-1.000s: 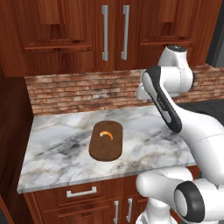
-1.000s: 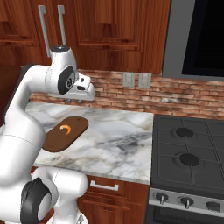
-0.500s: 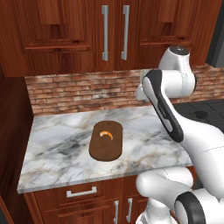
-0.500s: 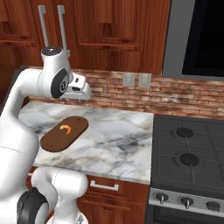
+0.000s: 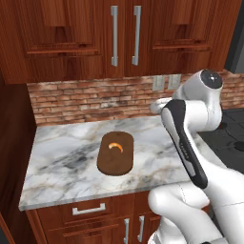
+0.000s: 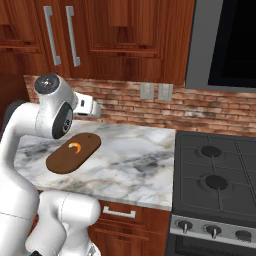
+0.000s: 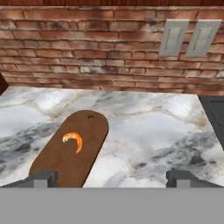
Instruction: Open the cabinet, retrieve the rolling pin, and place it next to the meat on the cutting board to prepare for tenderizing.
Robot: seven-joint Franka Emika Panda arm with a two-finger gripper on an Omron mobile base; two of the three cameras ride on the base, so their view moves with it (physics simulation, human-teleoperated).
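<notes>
The cabinet (image 5: 125, 38) hangs above the counter with both tall doors shut, its two silver bar handles side by side. The rolling pin is out of view. On the marble worktop lies the dark cutting board (image 5: 115, 155), also seen from the right (image 6: 65, 159) and in the hand view (image 7: 65, 159). The small orange meat (image 5: 115, 146) (image 6: 75, 146) (image 7: 73, 141) rests on the board's far half. My gripper (image 7: 112, 178) is open with nothing between its fingertips. It hovers above the counter to the right of the board, facing the brick wall (image 7: 87, 48).
A black stove (image 6: 215, 170) adjoins the counter on the right, with a dark appliance (image 6: 230, 40) above it. Two wall outlets (image 7: 186, 37) sit on the brick. Drawers with short handles (image 5: 89, 208) run below. Bare marble (image 7: 153, 131) lies right of the board.
The jaws have spread from partly closed to wide open. The arm's upper joint has sunk a little and swung sideways. The board and meat have not moved.
</notes>
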